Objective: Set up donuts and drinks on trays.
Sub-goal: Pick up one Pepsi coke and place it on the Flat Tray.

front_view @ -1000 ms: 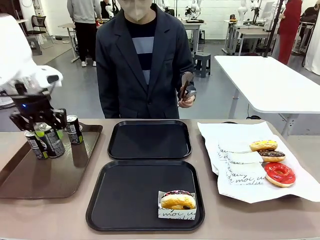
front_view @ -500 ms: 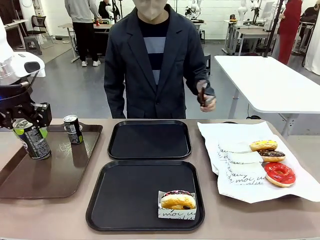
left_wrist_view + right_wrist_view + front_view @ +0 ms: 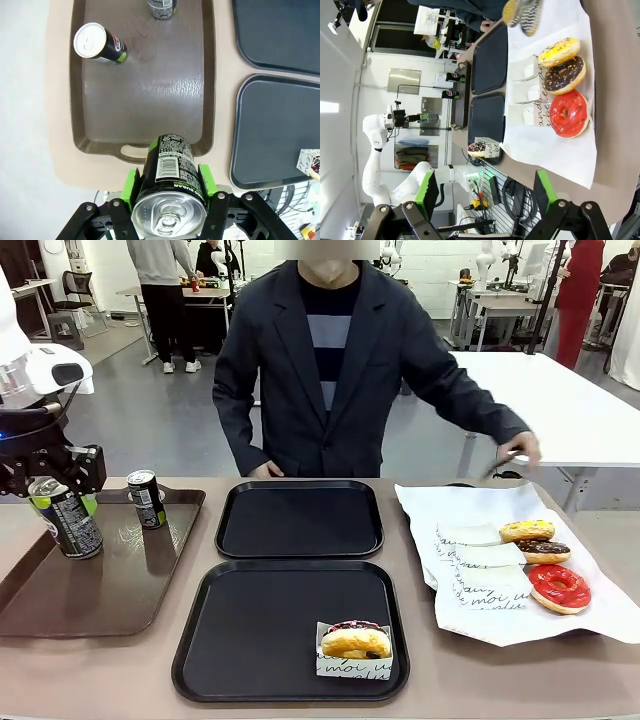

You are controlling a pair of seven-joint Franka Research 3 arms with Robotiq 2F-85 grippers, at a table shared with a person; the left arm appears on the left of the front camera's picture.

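Observation:
My left gripper [image 3: 60, 502] [image 3: 170, 185] is shut on a black can [image 3: 66, 523] [image 3: 171, 192], held upright just above the brown tray's [image 3: 100, 590] left end. A second can [image 3: 146, 498] [image 3: 162, 7] stands at that tray's far edge, and a third can [image 3: 97, 42] shows in the left wrist view. Two black trays lie mid-table: the far tray [image 3: 299, 520] is bare, the near tray [image 3: 250, 630] holds one sleeved donut [image 3: 355, 645] in its right front corner. Yellow [image 3: 527, 531], chocolate [image 3: 542, 552] and red [image 3: 559, 587] donuts lie on white paper. My right gripper [image 3: 485, 192] is open, off the table's right end.
The person stands at the far side, one hand with tongs [image 3: 512, 455] stretched over the white paper's [image 3: 440, 505] far right corner. The other hand rests by the far tray's back rim. A white table [image 3: 540, 400] stands behind on the right.
My left gripper lifted the can off the brown tray and drew it left, then held still. The person's hand with the tongs swung right and down toward the paper.

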